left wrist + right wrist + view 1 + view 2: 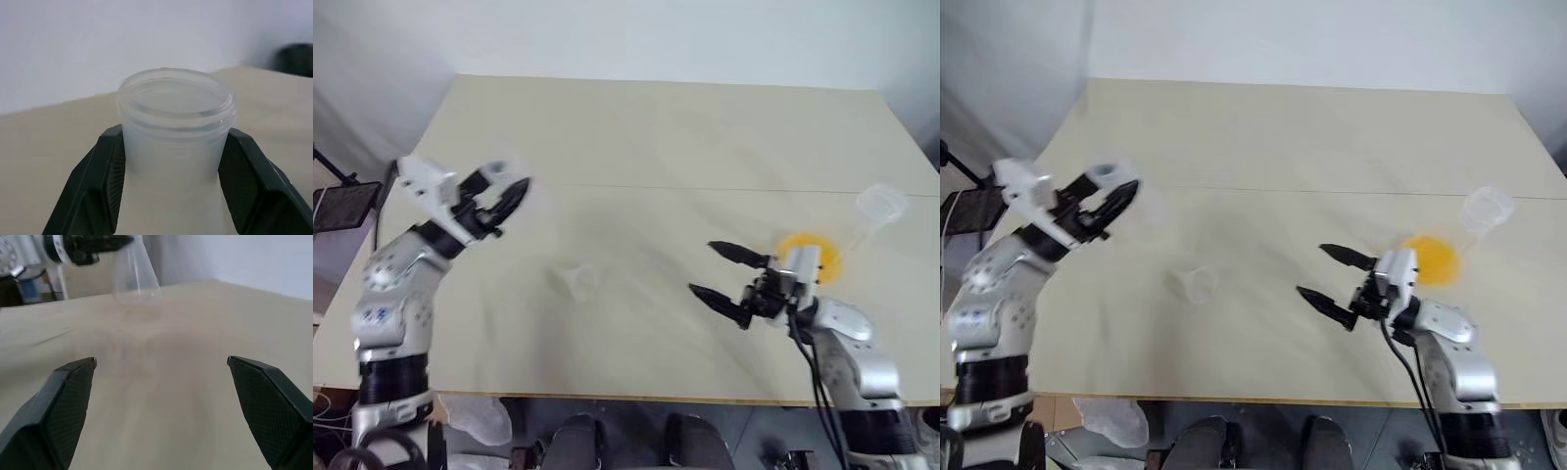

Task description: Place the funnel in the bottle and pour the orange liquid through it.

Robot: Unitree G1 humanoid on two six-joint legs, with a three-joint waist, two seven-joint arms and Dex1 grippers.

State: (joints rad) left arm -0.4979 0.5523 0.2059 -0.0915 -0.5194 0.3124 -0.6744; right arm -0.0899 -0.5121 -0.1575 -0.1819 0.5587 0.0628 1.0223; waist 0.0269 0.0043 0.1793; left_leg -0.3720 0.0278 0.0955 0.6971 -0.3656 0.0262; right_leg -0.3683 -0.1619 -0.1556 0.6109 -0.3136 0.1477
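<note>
My left gripper (512,204) is raised over the table's left side and shut on the neck of the bottle (173,98), a clear flask with a round rim. The right wrist view shows that bottle (136,274) hanging clear of the tabletop. The funnel (579,281), small and nearly transparent, lies on the table between the two arms. The orange liquid (808,257) pools in the base of a second clear flask (879,204) at the right. Just left of that flask, my right gripper (703,267) stands open with nothing between its fingers.
The pale table (656,137) stretches wide and bare behind the arms. Its front edge runs just beneath both arms. A dark chair or stand (342,206) sits off the table's left side.
</note>
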